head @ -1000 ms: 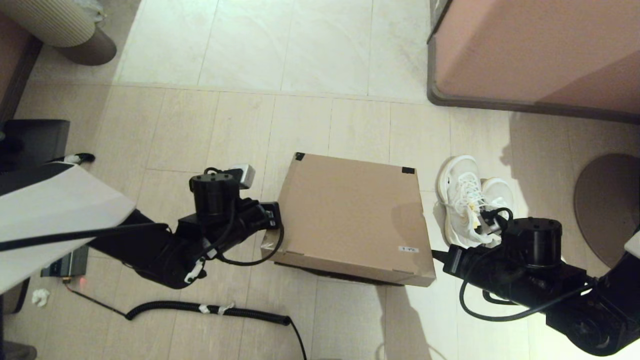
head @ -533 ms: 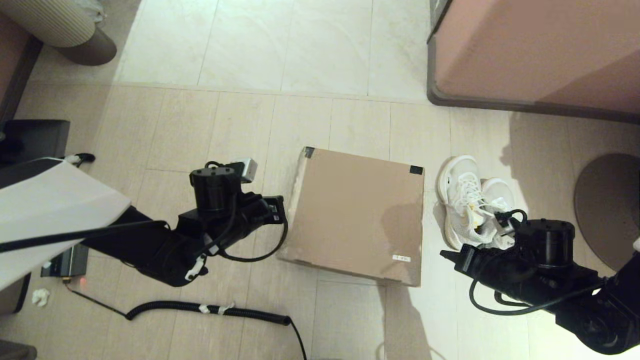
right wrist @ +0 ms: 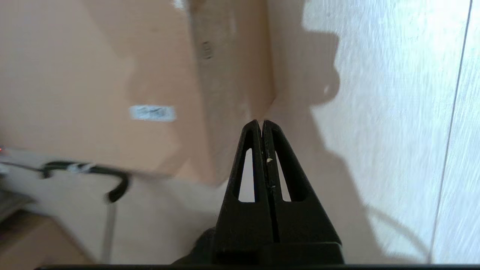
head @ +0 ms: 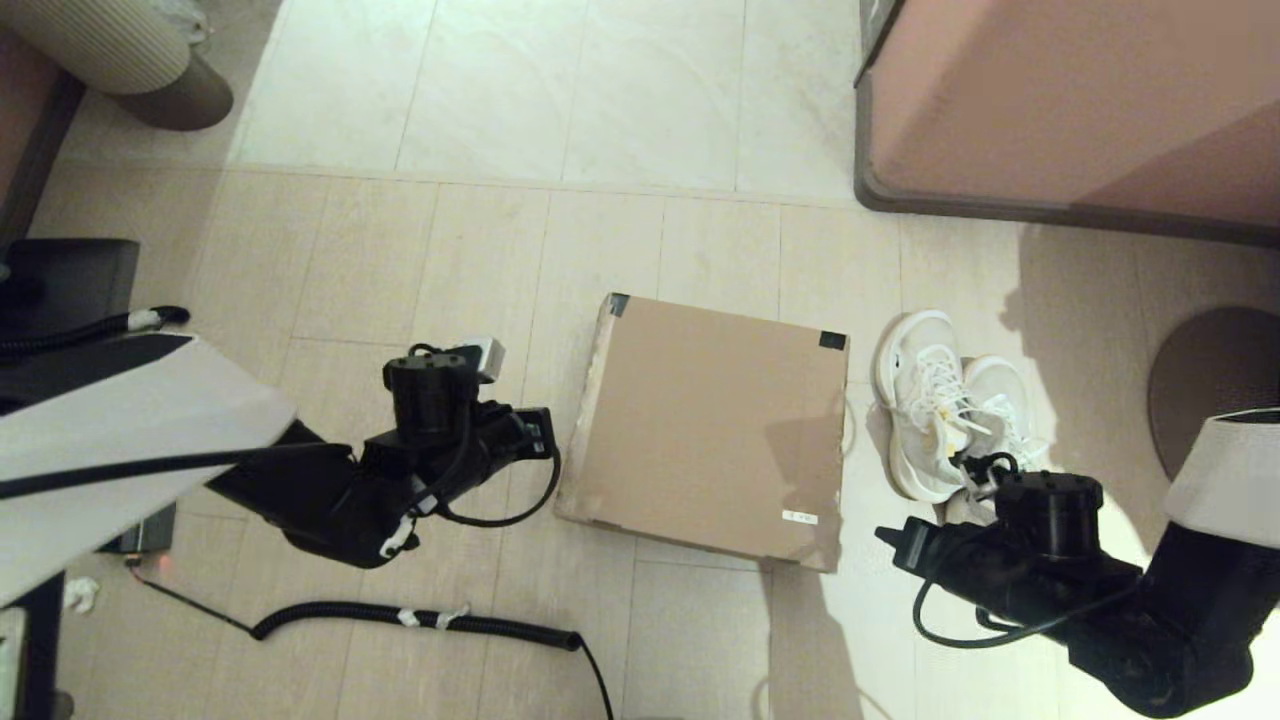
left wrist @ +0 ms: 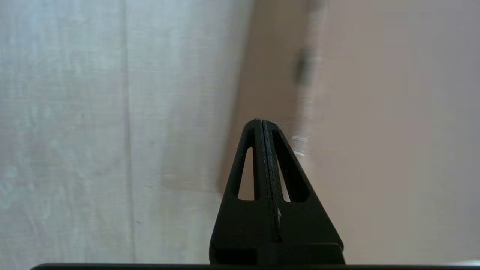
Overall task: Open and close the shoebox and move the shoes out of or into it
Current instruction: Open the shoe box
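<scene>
The brown cardboard shoebox (head: 710,430) lies on the tiled floor with its lid flat and closed, black tape on its two far corners and a small white sticker (head: 799,517) near the front right. The white sneakers (head: 945,410) stand side by side on the floor just right of the box. My left gripper (head: 548,440) is shut and empty, a little off the box's left edge (left wrist: 375,112). My right gripper (head: 886,536) is also shut and empty, near the box's front right corner (right wrist: 232,93), in front of the shoes.
A large pinkish-brown furniture block (head: 1080,100) fills the far right. A coiled black cable (head: 420,620) lies on the floor in front of the left arm. A round brown base (head: 1215,400) sits right of the shoes; a ribbed cylinder (head: 110,50) stands far left.
The lid, raised a second ago, has dropped flat onto the box. Both grippers have drawn a short way back from the box's sides.
</scene>
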Robot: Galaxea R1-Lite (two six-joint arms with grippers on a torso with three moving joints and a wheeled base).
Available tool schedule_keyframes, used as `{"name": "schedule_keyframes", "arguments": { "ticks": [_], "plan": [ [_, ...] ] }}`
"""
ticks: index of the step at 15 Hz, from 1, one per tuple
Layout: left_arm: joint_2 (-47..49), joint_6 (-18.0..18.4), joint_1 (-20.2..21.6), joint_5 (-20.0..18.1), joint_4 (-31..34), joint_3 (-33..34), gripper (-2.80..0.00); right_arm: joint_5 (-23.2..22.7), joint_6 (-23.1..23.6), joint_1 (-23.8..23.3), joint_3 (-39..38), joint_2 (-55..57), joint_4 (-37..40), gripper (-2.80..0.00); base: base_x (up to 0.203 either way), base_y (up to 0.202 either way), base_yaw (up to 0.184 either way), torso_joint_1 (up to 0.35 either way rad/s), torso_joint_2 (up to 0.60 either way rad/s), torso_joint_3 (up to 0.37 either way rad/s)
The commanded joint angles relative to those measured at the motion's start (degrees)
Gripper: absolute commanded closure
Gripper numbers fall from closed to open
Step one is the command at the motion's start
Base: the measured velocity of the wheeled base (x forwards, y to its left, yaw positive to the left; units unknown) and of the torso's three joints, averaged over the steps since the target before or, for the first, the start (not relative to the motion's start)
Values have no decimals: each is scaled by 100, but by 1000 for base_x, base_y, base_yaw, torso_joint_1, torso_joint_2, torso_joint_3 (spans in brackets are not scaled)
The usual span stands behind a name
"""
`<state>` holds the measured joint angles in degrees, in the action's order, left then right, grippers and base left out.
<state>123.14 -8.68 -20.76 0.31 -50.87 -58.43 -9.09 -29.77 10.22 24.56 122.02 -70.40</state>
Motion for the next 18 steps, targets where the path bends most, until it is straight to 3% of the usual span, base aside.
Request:
{"name": "schedule_keyframes", "arguments": {
  "ticks": [1,4,8,11,14,16,18],
  "plan": [
    [507,-1,115,-20,-41,-215,0,66,168,6,117,900,-523,0,0,0,0,0,0,0],
    [997,-2,133,-39,-46,-596,0,157,394,7,489,1631,-1341,0,0,0,0,0,0,0],
    [1437,-60,240,-137,-119,-993,0,-261,375,7,823,1757,-1362,0,0,0,0,0,0,0],
    [1493,-653,421,-1189,-118,-1079,0,-722,358,-2,1090,1933,-1370,0,0,0,0,0,0,0],
    [1501,-821,525,-2305,-124,-1056,0,-1302,289,-129,1181,1968,-1384,0,0,0,0,0,0,0],
    [1505,-855,529,-2704,-114,-1064,0,-1559,25,-169,1241,1939,-1388,0,0,0,0,0,0,0],
    [1543,-869,521,-2729,-108,-1047,0,-1847,-265,-206,1220,1804,-1393,0,0,0,0,0,0,0]
  ]
}}
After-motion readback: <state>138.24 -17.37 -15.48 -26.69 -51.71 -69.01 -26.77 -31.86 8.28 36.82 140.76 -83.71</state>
